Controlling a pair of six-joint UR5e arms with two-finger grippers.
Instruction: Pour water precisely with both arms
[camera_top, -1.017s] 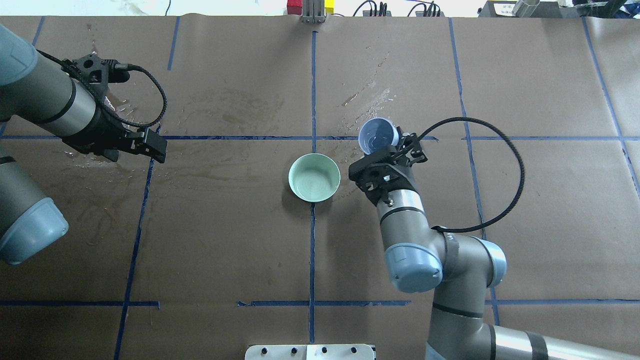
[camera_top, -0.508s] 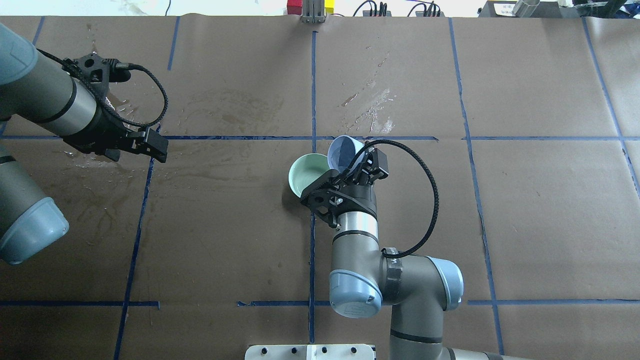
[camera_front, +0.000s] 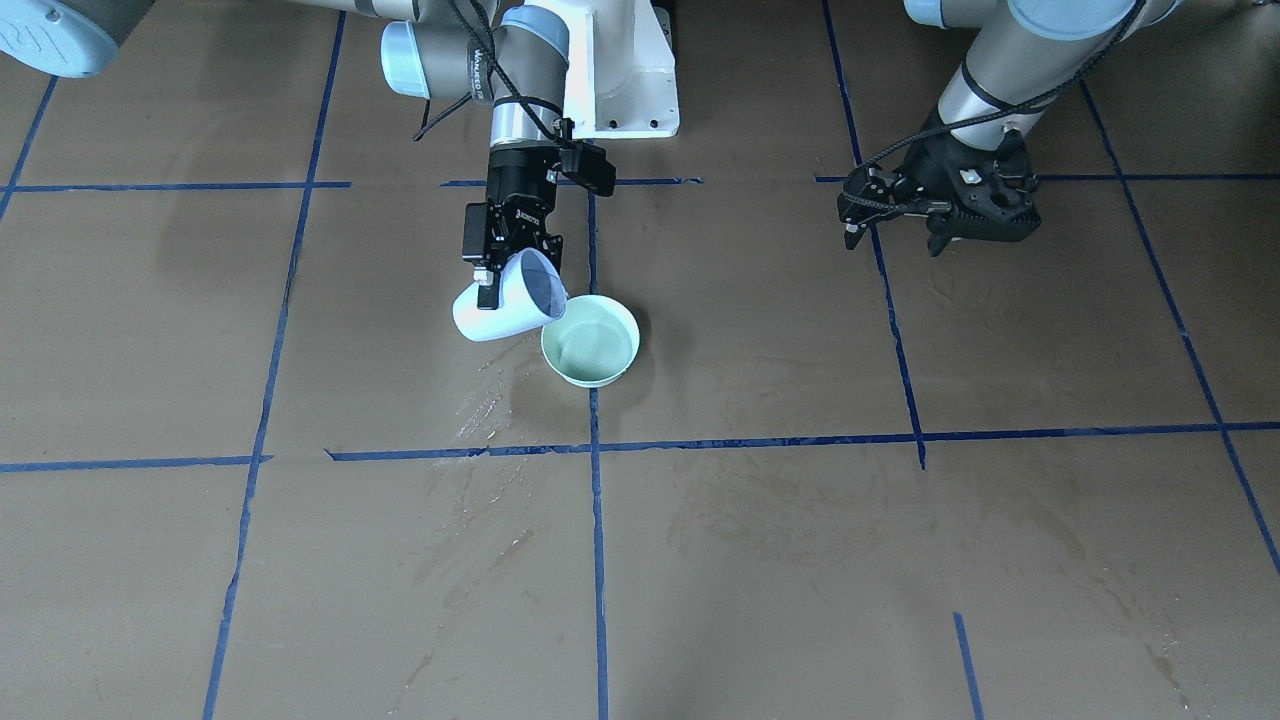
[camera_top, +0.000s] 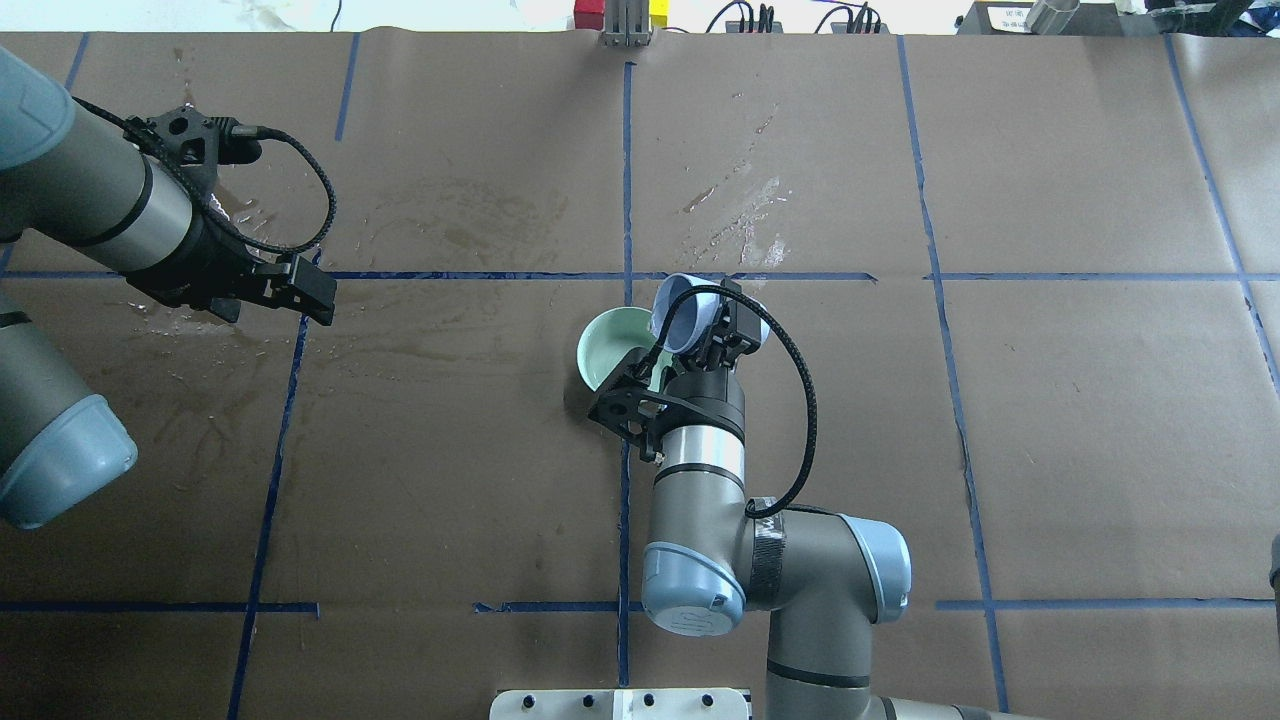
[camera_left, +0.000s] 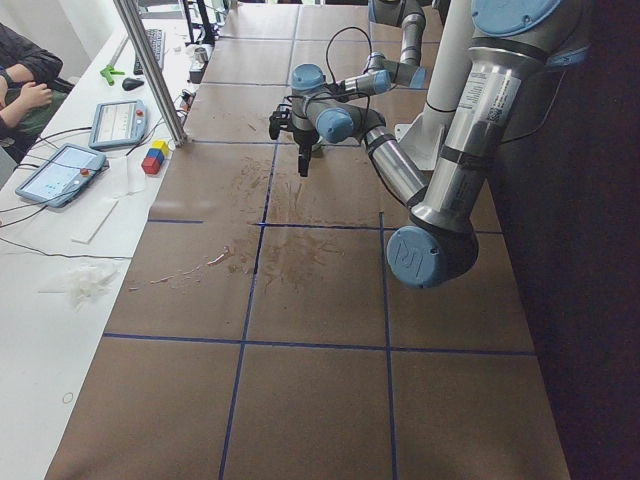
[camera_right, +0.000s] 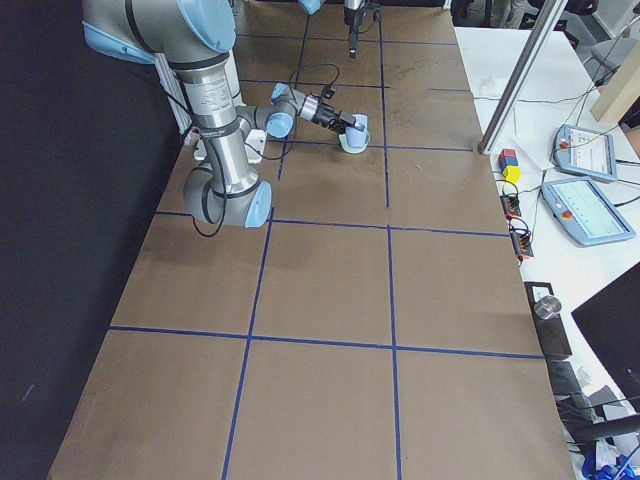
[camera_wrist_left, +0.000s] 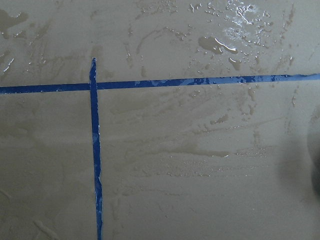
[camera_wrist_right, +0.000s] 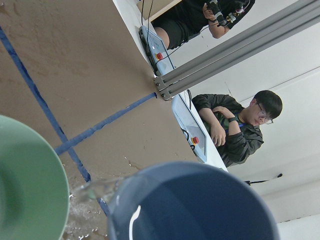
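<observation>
We see the right hand (camera_top: 708, 322) grasping a tilted pale blue cup (camera_top: 678, 312), its fingertips mostly hidden. Faint water (camera_wrist_right: 95, 190) leaves the lip beside the green bowl (camera_top: 608, 352). Well apart over the wet tabletop (camera_top: 1000, 450), we cannot tell the left hand's (camera_top: 312, 292) grip.

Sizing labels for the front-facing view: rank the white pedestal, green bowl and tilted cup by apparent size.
1. white pedestal, though cropped.
2. green bowl and cup look alike; the cup is raised nearer the camera, so unranked.

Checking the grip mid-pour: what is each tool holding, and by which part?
The right tool clamps the tilted pale blue cup by its side wall. The left tool holds nothing.
</observation>
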